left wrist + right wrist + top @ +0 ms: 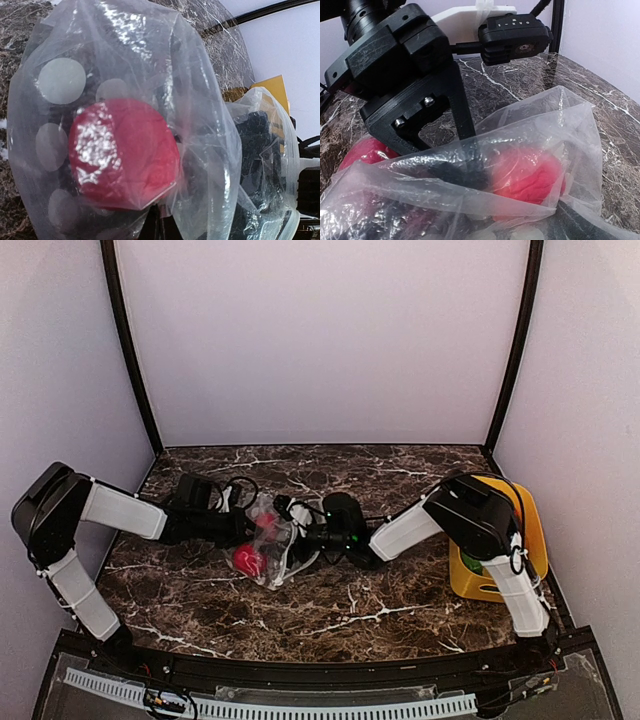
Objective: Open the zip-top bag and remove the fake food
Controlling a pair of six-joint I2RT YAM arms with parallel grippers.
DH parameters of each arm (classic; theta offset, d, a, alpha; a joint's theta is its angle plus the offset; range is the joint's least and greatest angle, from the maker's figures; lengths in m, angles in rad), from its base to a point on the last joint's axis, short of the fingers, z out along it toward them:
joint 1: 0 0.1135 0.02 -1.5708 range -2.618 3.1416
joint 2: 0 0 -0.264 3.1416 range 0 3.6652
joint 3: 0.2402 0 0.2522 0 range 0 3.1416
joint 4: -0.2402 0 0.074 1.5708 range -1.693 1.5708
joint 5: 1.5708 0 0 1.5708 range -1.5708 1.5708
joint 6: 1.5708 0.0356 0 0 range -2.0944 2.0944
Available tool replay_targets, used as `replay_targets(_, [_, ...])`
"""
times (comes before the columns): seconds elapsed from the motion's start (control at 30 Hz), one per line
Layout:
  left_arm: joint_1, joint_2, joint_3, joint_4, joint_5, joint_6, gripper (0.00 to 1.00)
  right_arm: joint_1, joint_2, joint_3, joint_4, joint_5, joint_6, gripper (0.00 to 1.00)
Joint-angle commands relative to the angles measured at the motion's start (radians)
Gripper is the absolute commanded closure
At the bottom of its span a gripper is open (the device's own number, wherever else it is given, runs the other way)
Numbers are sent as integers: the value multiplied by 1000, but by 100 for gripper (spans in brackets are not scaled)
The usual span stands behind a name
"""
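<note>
Dark marbled worktop carries the zip-top bag near its middle, red fake food inside; my left hand pinches its plastic, my right hand is spread inside it, so I judge the bag is open and next I must grip the red food.

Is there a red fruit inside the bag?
Yes, a red fruit shows through the bag's clear dotted plastic.
</note>
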State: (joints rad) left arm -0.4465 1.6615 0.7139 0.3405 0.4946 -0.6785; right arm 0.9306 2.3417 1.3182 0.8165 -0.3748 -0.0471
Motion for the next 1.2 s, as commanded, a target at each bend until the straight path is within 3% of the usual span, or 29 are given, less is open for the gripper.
replay_targets(0.0, [2,30,11,-31,31,27,99,-10,49,47,-35,-49,-13,7])
replay_targets(0.27, [5,33,8,-58,31,49,99,-18,100,129,-87,-66,-4,15])
replay_targets(0.37, [25,-45,-21,-71,-44,60,99,-18,78,84,-59,-58,2,16])
replay_targets(0.6, [41,-177,-14,-135,-65,150,99,-19,10,-16,-45,-40,6,17])
replay_targets(1.0, [38,-289,30,-229,116,288,99,-18,-10,-83,47,-30,40,2])
replay_targets(1.17, [38,-308,28,-213,146,290,99,-17,-18,-116,98,-44,43,1])
